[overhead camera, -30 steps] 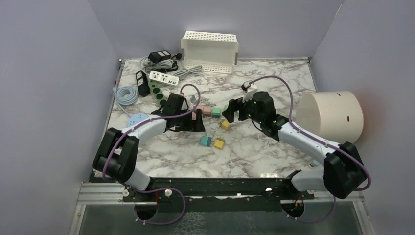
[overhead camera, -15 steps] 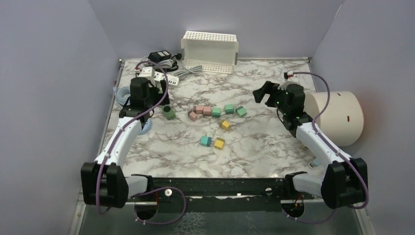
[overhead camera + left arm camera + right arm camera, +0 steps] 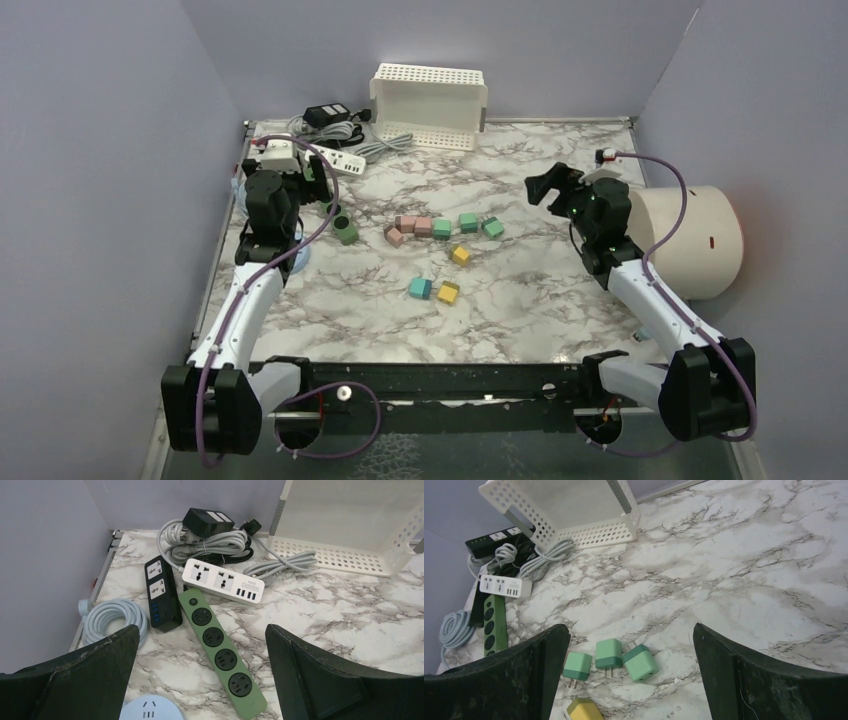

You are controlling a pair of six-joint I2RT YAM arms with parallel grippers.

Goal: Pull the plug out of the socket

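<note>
Green strip (image 3: 220,647): far-left corner, just ahead of left gripper (image 3: 202,628), the nearer one, jaws wide and empty. Long axis runs corner-to-centre. No plug seen seated. Right gripper (image 3: 631,630) wide, well apart.

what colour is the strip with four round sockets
Green. The strip shows best in the left wrist view.
</note>
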